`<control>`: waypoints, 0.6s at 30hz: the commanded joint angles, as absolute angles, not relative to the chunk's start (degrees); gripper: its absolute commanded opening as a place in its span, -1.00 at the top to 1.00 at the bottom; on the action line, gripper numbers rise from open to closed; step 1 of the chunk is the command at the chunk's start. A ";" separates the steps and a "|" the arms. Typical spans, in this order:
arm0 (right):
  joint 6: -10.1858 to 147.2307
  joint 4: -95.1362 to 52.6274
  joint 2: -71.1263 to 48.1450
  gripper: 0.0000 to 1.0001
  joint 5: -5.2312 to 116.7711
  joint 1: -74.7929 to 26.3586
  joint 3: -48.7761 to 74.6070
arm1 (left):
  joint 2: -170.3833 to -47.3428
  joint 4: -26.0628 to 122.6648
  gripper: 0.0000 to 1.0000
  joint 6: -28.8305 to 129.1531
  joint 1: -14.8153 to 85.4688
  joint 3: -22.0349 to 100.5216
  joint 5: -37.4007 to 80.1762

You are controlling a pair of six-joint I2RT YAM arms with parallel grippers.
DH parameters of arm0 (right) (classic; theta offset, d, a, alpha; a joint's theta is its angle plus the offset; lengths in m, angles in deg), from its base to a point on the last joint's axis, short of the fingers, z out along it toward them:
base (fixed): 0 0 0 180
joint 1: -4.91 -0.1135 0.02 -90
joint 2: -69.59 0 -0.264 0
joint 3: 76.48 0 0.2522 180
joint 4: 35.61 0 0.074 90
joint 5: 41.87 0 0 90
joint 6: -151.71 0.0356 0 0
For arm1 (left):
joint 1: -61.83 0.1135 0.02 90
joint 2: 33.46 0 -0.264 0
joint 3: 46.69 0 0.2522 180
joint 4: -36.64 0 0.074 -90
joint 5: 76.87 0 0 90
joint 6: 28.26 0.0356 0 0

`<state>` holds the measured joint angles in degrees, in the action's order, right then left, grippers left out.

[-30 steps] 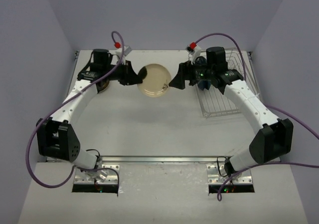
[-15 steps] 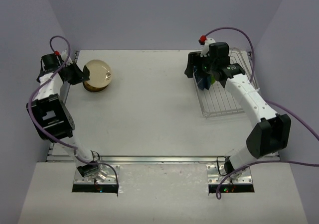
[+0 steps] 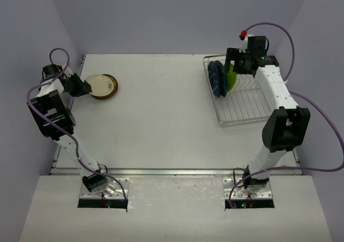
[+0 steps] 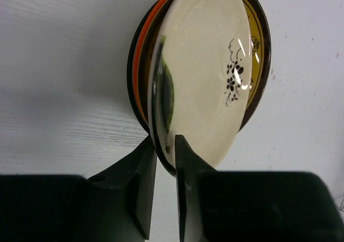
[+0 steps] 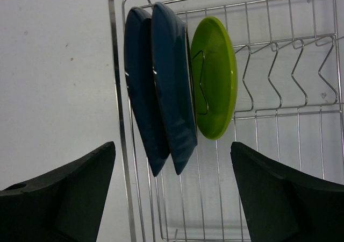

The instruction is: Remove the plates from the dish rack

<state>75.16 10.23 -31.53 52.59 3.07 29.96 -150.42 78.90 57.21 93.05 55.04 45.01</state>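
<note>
A cream plate (image 4: 204,75) with a small black flower print lies on a stack at the far left (image 3: 101,85), on top of an orange-red plate (image 4: 138,54) and a black one. My left gripper (image 4: 165,142) straddles the cream plate's near rim, one finger on each side, jaws nearly together. The wire dish rack (image 3: 247,110) stands at the back right. Two dark blue plates (image 5: 169,86) and a lime green plate (image 5: 215,75) stand upright at its left end. My right gripper (image 5: 172,145) hovers wide open over these plates, touching none.
The rack's other divider prongs (image 5: 279,75) to the right of the green plate hold nothing. The left table edge and side wall run close behind the left gripper (image 3: 80,86). Purple cables loop above both wrists.
The left arm swung from the table's middle to the far left and lowered the cream plate, still tilted, onto the stack. The right arm drew back over the rack's left end, still open.
</note>
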 commanded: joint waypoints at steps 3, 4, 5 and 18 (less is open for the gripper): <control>73.55 10.79 -34.99 -0.73 53.09 4.04 34.41 | -151.97 77.11 0.37 57.52 93.47 58.62 43.41; 73.64 10.83 -35.68 -0.72 53.26 4.17 34.68 | -152.15 77.33 0.24 57.86 93.47 58.92 43.24; 73.66 10.91 -36.13 -0.72 53.31 4.27 34.88 | -152.20 77.58 0.12 58.22 93.47 59.01 42.99; 74.72 13.64 -42.90 -0.47 45.08 4.56 41.50 | -131.84 64.86 -1.00 61.48 93.47 41.95 30.33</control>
<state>74.18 13.97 -42.45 49.50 4.09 37.96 -141.93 73.21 60.24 93.05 45.34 32.54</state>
